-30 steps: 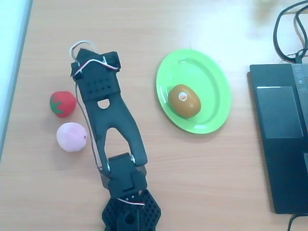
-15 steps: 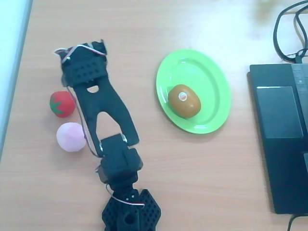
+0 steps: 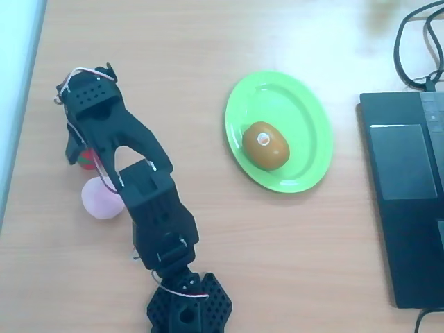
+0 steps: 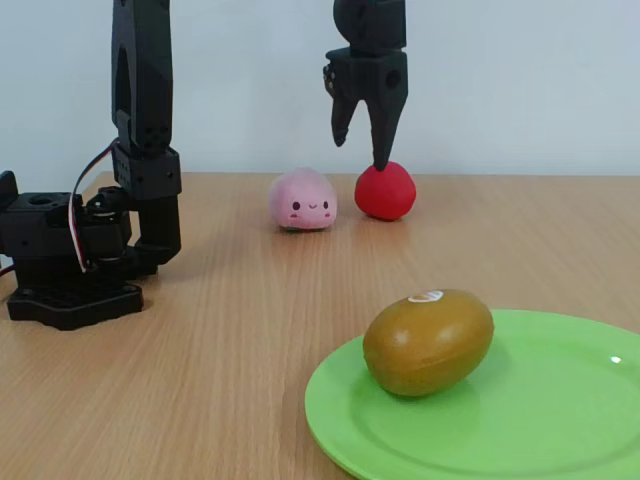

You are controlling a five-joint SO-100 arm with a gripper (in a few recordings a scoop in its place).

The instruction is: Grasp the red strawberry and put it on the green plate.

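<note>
In the overhead view the black arm reaches out over the left side of the wooden table (image 3: 208, 55), and its wrist covers most of the red strawberry (image 3: 84, 160), of which a sliver shows at the arm's left edge. The pink fruit (image 3: 102, 199) lies just beside the strawberry, touching or nearly so (the arm hides the gap). The green plate (image 3: 305, 104) sits well apart to the right, already holding a brown oval fruit (image 3: 265, 145). To do the grasp well, the arm likely needs to come straight down so the fingers straddle the strawberry without nudging the pink fruit, then close gently on the rounded sides.

In the fixed view the gripper (image 4: 362, 150) hangs above the strawberry (image 4: 385, 190) with its fingers spread apart and holding nothing; the longer finger's tip looks to sit at the top of the fruit, though contact cannot be confirmed from this angle. The pink fruit (image 4: 303, 200) stands just left of it. The plate (image 4: 560, 400) fills the near foreground with bare room beside the brown fruit (image 4: 428, 342) for a drop.

The table is smooth pale wood. A dark laptop (image 3: 406, 194) and cables (image 3: 416, 41) occupy the overhead view's right edge; a plain light wall (image 4: 520, 80) stands behind.
</note>
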